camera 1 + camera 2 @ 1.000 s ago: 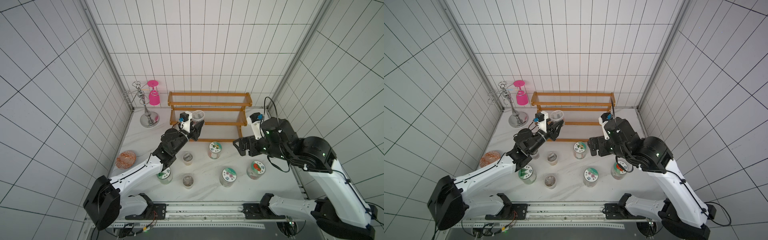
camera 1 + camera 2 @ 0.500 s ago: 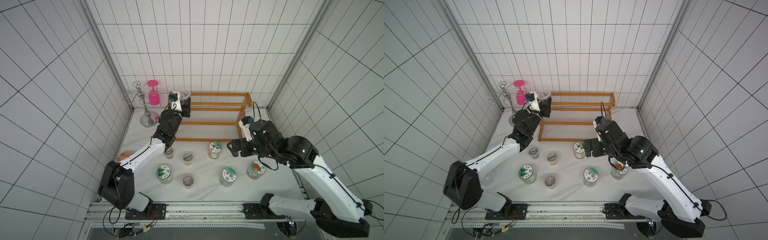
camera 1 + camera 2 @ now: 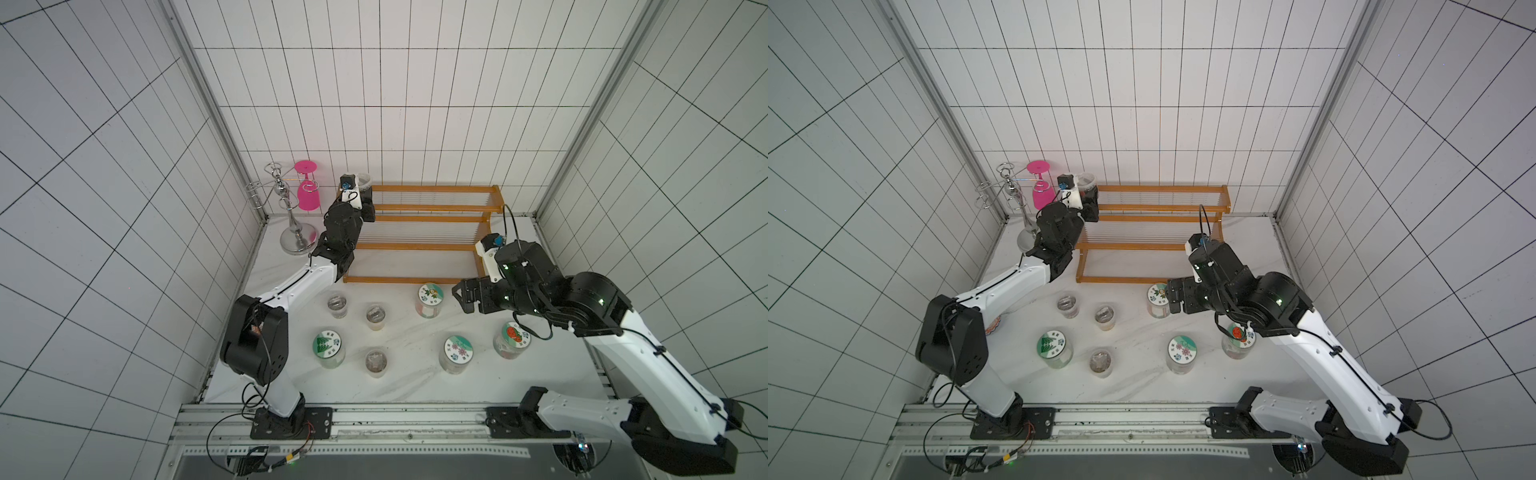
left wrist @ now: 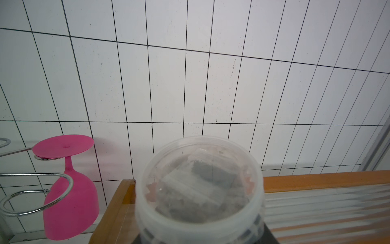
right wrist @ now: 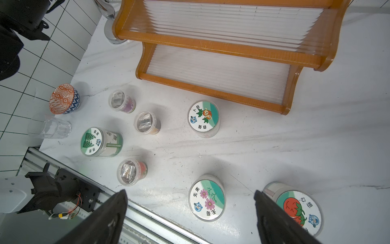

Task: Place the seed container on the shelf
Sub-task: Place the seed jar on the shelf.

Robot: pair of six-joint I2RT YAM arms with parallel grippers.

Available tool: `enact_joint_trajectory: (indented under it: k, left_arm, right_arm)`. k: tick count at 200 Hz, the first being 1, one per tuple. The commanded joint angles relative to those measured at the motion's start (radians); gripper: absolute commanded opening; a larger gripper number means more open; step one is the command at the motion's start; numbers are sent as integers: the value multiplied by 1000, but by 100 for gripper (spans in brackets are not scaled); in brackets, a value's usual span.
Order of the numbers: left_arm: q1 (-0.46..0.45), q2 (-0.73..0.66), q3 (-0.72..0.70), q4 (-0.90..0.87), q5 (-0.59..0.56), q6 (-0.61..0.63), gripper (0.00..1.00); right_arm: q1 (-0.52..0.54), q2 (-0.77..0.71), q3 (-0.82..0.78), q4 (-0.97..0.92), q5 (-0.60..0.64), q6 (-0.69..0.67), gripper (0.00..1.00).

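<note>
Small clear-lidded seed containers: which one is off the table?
The seed container held in the left end effector at the top tier of the shelf; the other three stand on the table.

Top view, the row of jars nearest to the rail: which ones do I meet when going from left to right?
green-leaf-lid jar → small clear-lid container → pink-flower-lid jar → tomato-lid jar
</note>
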Motion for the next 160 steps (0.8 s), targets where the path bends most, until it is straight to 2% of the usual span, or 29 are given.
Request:
enact_joint_trajectory:
  k: [1, 110, 160]
  left_arm:
    - [10, 27, 52, -30, -3, 6, 42]
    - [24, 93, 121, -131, -16, -24, 44]
    - [24, 75, 112, -151, -29, -16, 64]
  right_arm:
    - [-9, -13, -25, 17, -3, 7, 97]
    - [-17, -21, -46, 27, -12, 10, 97]
    - [-20, -28, -63, 33, -21, 13, 97]
